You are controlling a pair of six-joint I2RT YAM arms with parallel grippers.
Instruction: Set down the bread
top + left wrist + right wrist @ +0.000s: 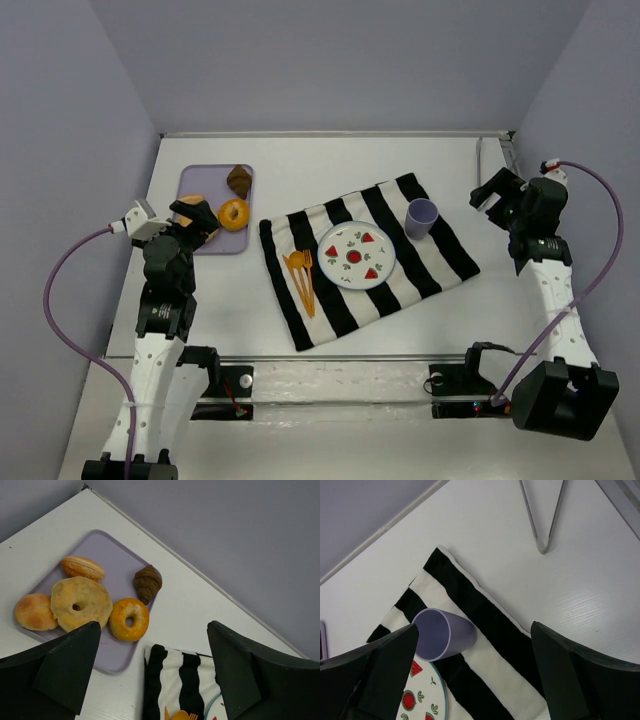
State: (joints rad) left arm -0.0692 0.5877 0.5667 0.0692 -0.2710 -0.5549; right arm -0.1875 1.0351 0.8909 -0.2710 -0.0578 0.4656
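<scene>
The bread (234, 214) is a small glossy golden-orange ring lying on the lavender tray (203, 180) at the back left; it also shows in the left wrist view (129, 619). My left gripper (196, 218) hovers open and empty over the tray's near part, just left of the bread. The plate (356, 255), white with red fruit marks, sits on the striped cloth (440, 245). My right gripper (495, 190) is open and empty at the far right, above the table beyond the cloth's edge.
On the tray (120, 572) are also a dark brown croissant (148, 582), a paler tan ring (80, 602), a seeded bun (83, 567) and a round roll (34, 612). A purple cup (421, 217) and orange cutlery (301, 275) rest on the cloth. Metal tongs (542, 515) lie at the back right.
</scene>
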